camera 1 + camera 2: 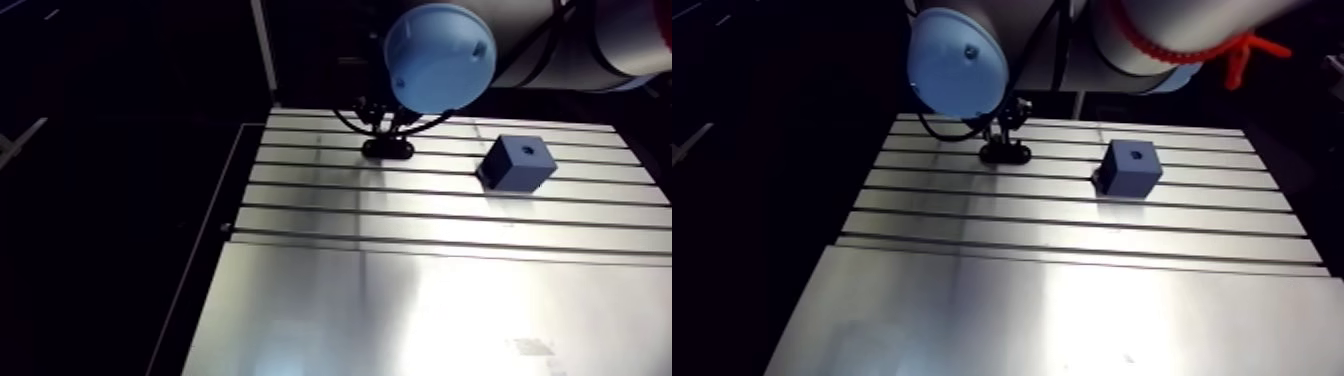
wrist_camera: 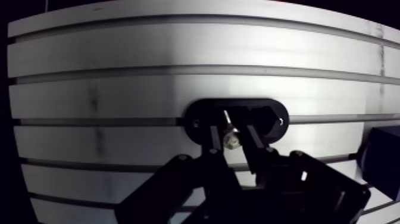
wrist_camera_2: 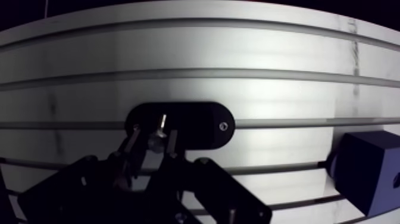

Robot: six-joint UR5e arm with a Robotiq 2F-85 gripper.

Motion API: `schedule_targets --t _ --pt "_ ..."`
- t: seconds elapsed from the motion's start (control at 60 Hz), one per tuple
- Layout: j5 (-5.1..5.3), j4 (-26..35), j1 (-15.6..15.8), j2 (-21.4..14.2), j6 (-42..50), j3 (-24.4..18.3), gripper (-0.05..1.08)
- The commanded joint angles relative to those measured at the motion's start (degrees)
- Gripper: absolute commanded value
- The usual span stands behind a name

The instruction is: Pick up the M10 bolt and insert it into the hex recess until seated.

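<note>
My bench (image 1: 1072,300) in silver, black, blue
Silver surface striped with dark slots; blue block (image 1: 1132,167); black oval plate (image 3: 199,122); shiny silvery bolt (image 2: 231,139); my pincer (image 2: 234,132) black.

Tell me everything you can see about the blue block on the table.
The blue block is a matte, cube-like piece, plastic by the look, with one small dark hole in its top face. It rests flat on the slotted metal table, turned a little askew to the slots. Only the table touches it; the gripper is apart from it, down at a black oval holder.
</note>
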Motion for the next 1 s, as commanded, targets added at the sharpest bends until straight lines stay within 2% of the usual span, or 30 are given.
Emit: schedule_targets --t 0.017,0.433,0.783,1.0 --pt "-0.08 0.0 0.02 0.11 0.0 0.0 0.69" --pt "-0.08 0.0 0.0 0.12 0.0 0.0 0.72" --pt "0.01 0.0 -0.07 -0.13 -0.08 0.0 0.82" --pt "-0.24 0.09 -0.07 -1.0 -0.16 0.0 0.84"
